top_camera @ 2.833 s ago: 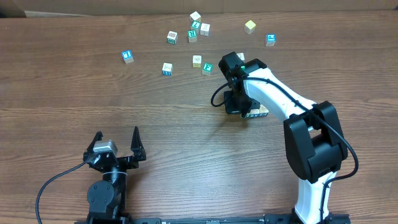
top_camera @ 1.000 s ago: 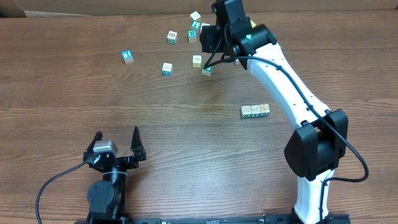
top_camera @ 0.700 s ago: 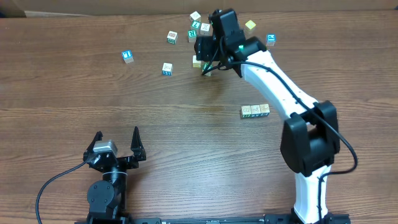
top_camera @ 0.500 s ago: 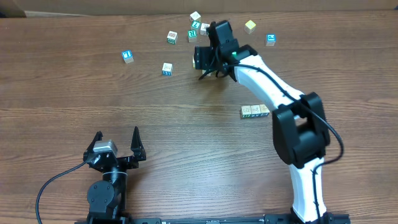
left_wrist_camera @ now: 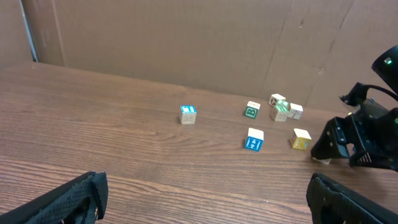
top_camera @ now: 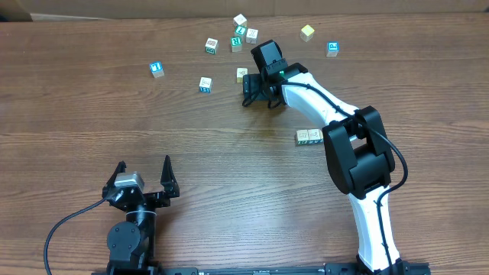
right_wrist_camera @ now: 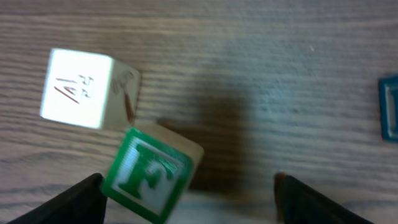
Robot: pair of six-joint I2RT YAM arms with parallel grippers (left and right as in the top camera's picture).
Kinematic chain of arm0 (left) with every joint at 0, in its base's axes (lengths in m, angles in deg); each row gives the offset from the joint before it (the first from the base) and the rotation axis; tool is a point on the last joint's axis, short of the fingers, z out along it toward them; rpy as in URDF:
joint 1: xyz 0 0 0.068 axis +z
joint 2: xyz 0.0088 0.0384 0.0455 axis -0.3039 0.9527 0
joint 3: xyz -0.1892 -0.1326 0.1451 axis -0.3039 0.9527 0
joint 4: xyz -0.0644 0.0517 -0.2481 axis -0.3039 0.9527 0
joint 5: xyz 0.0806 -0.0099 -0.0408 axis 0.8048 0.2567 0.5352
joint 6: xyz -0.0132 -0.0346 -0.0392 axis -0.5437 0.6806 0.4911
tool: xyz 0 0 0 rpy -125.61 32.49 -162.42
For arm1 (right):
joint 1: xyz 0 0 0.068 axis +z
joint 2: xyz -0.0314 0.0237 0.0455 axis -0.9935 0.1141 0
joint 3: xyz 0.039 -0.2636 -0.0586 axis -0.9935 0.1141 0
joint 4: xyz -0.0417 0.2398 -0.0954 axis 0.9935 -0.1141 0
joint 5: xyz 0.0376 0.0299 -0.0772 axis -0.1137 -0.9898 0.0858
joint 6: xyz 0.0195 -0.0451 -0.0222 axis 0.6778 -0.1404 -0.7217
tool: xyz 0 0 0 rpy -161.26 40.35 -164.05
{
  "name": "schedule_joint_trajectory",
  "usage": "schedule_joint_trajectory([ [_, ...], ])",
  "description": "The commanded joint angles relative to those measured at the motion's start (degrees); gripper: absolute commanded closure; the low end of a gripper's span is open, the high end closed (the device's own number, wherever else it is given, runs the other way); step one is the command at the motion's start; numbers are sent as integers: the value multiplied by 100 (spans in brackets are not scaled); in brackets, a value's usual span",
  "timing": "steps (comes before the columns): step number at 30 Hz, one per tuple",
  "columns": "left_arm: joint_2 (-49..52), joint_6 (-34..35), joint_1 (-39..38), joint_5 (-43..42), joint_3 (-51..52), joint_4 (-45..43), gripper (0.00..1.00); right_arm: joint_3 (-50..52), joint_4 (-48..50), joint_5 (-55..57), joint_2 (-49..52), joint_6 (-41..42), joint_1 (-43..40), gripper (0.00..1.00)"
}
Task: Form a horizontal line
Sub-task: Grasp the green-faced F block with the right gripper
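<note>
A short row of cream cubes, the horizontal line (top_camera: 309, 137), lies right of centre, and the right arm covers its right end. My right gripper (top_camera: 256, 92) is down on the table at the back middle, well left of and behind that row. In the right wrist view it (right_wrist_camera: 186, 193) is open around a tilted green cube with a white F (right_wrist_camera: 152, 174), which sits close against the left finger. A cream cube (right_wrist_camera: 87, 90) lies just beyond. My left gripper (top_camera: 143, 177) stands open at the front left with nothing between its fingers (left_wrist_camera: 68, 199).
Loose cubes are scattered along the back: a blue one (top_camera: 157, 69), a cream one (top_camera: 205, 84), a cluster (top_camera: 236, 43), a yellow one (top_camera: 307, 32) and another blue one (top_camera: 332, 48). Cardboard walls (left_wrist_camera: 186, 43) stand behind the table.
The right arm left the row, swung to the back cubes and came down. Its jaws widened and now stand around the green cube. The left arm has not moved.
</note>
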Motion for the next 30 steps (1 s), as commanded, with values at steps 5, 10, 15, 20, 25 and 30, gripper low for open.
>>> schedule_joint_trajectory([
  [5,-59,-125,31,13,22,-2,1,-369,-496,258,-85,236,-103,39],
  [10,-59,-125,31,13,22,-2,0,-435,-603,216,-326,232,-101,53],
  [15,-59,-125,31,13,22,-2,0,-435,-492,219,-444,234,-101,81],
  [20,-59,-125,31,13,22,-2,1,-428,-321,221,-378,234,-103,83],
  [25,-59,-125,31,13,22,-2,0,-428,-199,219,-317,234,-101,80],
  [30,-59,-125,31,13,22,-2,1,-428,33,212,-184,234,-101,64],
])
